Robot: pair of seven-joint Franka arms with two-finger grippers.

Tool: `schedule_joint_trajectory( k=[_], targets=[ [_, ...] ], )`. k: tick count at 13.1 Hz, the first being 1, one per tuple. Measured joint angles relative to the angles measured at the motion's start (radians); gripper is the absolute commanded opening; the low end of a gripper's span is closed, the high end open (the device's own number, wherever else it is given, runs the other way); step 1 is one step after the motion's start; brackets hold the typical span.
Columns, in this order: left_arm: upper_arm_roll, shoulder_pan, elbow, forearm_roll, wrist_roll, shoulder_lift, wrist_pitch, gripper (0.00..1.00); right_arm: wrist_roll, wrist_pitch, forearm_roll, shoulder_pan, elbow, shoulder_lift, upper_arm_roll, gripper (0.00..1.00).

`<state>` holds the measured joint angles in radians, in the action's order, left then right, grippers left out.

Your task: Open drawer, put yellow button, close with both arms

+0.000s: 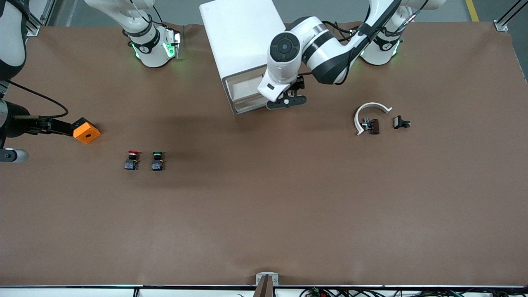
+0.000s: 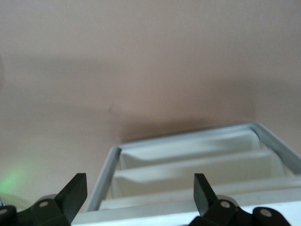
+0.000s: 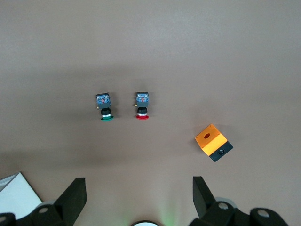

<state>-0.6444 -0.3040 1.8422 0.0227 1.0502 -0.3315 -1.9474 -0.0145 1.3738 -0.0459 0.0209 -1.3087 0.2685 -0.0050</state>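
While left gripper (image 1: 287, 100), jaws wide and empty, hovers at drawer (image 1: 244, 91), we judge it open. Yellow button: we see none. Right gripper at left edge of front view, spread over table; closing left.

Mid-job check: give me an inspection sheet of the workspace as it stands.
Surface: brown table, flat, no spills.
Job's things: drawer at the top of the white cabinet looks pulled out; yellow button not seen in any view.
Clutter: red-capped button beside green-capped button; orange box; white curved piece with small dark parts toward the left arm's end.
Grippers: left gripper open in front of the drawer; right gripper open, up over the two buttons.
Cables: black cable along the left arm; wires at the near edge.
Surroundings: frame post; otherwise nothing seen.
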Motion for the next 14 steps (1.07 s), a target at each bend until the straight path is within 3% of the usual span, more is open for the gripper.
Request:
schedule_joint_trajectory(
  k=[6, 10, 14],
  targets=[
    [-0.047, -0.001, 0.012, 0.021, 0.045, 0.000, -0.005, 1.00, -0.005, -0.051, -0.008, 0.002, 0.007, -0.064, 0.006, 1.00],
    [-0.046, 0.004, 0.007, 0.039, 0.058, -0.010, -0.047, 1.00, -0.006, -0.040, -0.008, 0.026, -0.077, -0.156, 0.005, 1.00],
    [-0.025, 0.100, -0.070, 0.027, 0.066, -0.010, -0.049, 1.00, -0.011, -0.019, 0.034, 0.050, -0.136, -0.232, 0.006, 1.00]
  ],
)
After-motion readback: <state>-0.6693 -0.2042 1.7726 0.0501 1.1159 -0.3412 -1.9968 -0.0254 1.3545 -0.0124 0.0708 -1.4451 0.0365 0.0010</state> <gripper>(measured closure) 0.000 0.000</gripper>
